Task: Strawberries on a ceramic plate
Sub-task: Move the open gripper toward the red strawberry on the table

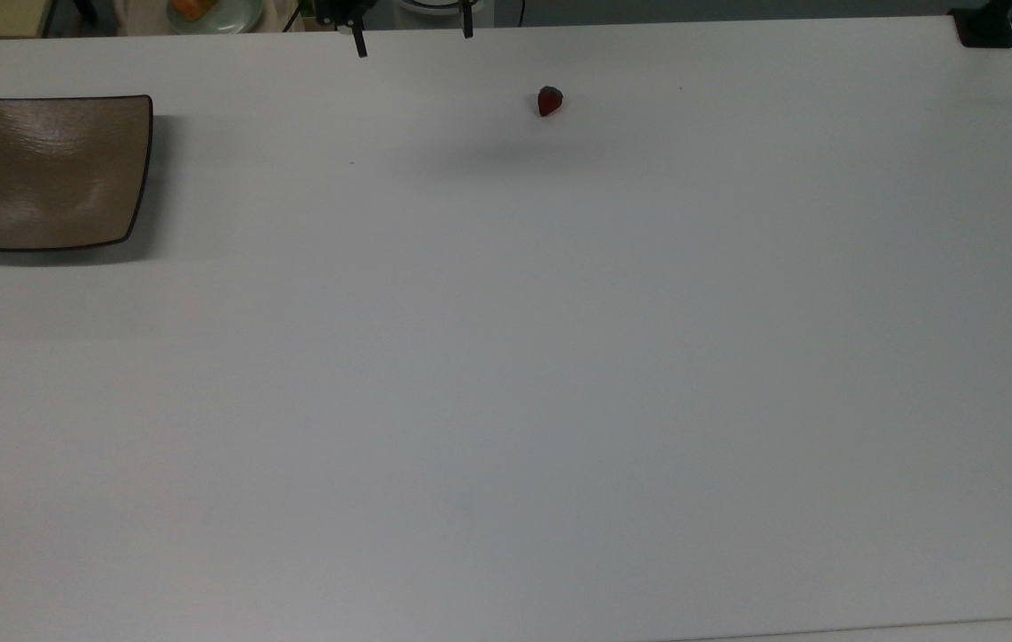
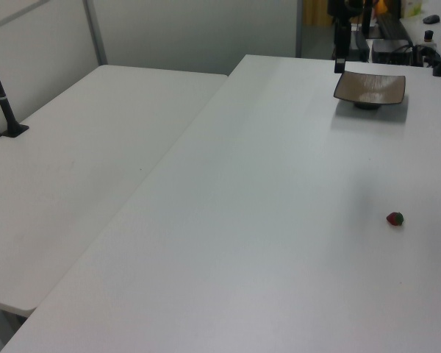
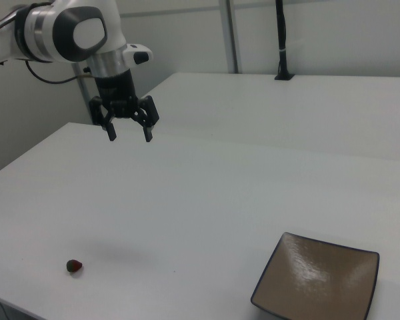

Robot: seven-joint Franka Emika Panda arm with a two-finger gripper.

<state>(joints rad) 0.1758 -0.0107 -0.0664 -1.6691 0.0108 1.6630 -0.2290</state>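
Reach phase: tool (image 3: 129, 134) hangs spread and empty above the counter (image 3: 207, 200); next, descend onto the strawberry (image 3: 74, 266), then plate (image 3: 320, 280).

Even, bright light; plate (image 1: 51, 169) shows glare and soft shadow.
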